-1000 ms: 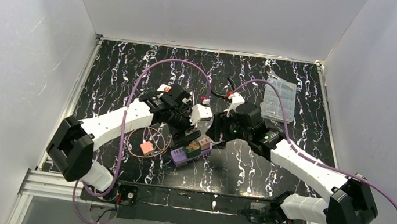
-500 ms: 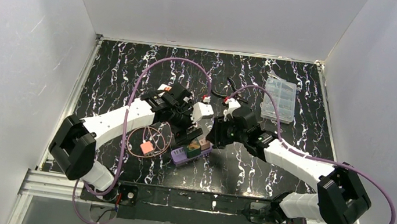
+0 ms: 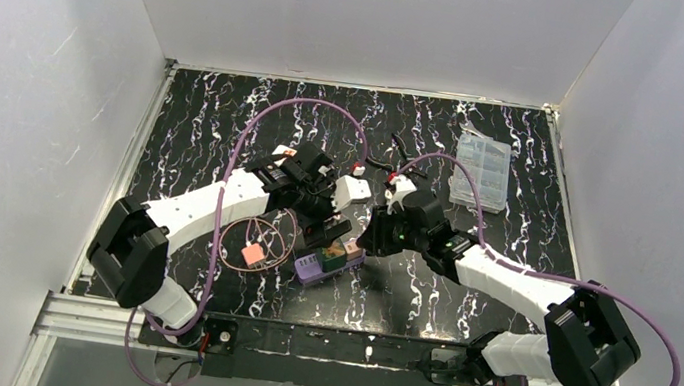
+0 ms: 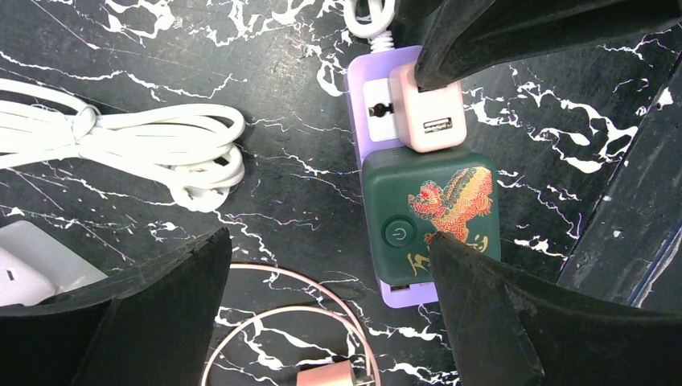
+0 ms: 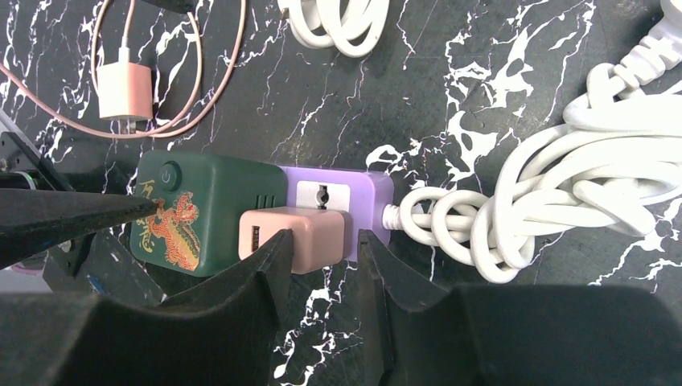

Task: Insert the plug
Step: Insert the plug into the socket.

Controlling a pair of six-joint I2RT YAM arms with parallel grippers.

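Top view: the left gripper (image 3: 332,218) and right gripper (image 3: 368,238) meet over the purple strip (image 3: 308,269).

Left wrist view: the left gripper (image 4: 326,257) hangs above the strip (image 4: 358,112), spread wide and holding nothing. The pink plug (image 4: 426,117) stands on the strip, against a green adapter (image 4: 430,213).

Right wrist view: the right gripper (image 5: 326,237) is part-closed, its fingers (image 5: 273,265) straddling the plug (image 5: 277,225). Whether they clamp it cannot be told.
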